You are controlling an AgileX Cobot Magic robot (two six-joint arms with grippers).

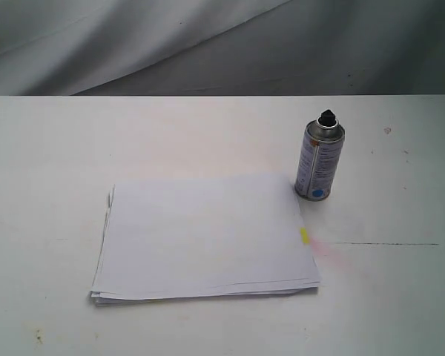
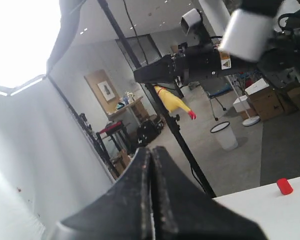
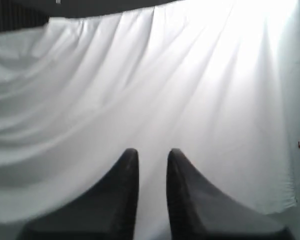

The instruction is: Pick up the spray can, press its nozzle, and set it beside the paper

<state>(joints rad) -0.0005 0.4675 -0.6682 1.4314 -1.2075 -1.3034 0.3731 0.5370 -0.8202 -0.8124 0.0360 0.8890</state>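
Observation:
The silver spray can [image 1: 319, 163] stands upright on the white table [image 1: 44, 148], just off the far right corner of the paper [image 1: 204, 237], with its black nozzle [image 1: 327, 117] on top. The paper is a flat stack of white sheets with a yellow tab [image 1: 305, 236] at its right edge. Neither gripper shows in the exterior view. My left gripper [image 2: 151, 152] points out into the room with its two fingers pressed together and nothing between them. My right gripper [image 3: 152, 155] faces a white curtain [image 3: 155, 75], its fingers apart with a small gap and holding nothing.
A grey-white cloth backdrop [image 1: 208, 44] hangs behind the table's far edge. A faint pink smudge [image 1: 330, 252] and a thin dark line [image 1: 386, 244] mark the table right of the paper. In the left wrist view a small red object [image 2: 284, 186] sits on a white surface.

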